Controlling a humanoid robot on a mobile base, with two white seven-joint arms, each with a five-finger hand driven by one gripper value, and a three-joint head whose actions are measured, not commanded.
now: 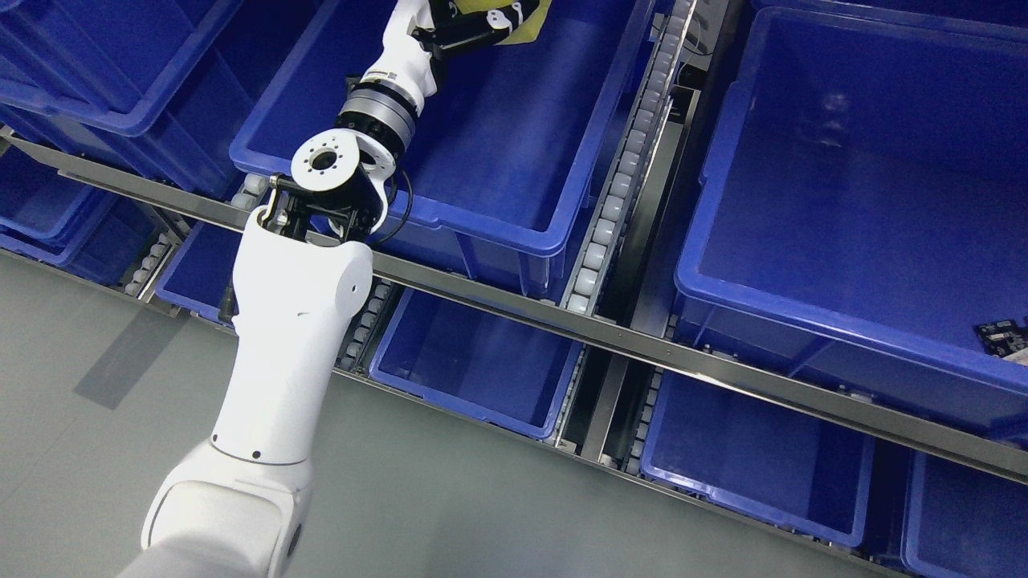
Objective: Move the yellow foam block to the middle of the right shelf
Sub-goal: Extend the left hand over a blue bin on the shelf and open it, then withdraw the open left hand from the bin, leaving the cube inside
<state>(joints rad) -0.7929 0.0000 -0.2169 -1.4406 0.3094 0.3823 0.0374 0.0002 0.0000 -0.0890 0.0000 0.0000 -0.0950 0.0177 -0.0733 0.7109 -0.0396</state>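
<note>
My left arm rises from the lower left and reaches over the blue bin (498, 233) on the middle shelf level, left of the roller track. At the top edge of the head view my left hand (482, 22) has its dark fingers curled on the yellow foam block (532, 22), which is partly cut off by the frame. The block is up at my left hand, above that bin. The large blue bin (803, 321) to the right of the roller track holds only a small dark item at its near right corner.
A white roller track (622, 181) and a metal shelf rail (642, 345) separate the two middle bins. More blue bins (474, 361) stand on the lower level and at the upper left. Grey floor lies at the lower left. A small circuit board (1004, 337) lies in the right bin.
</note>
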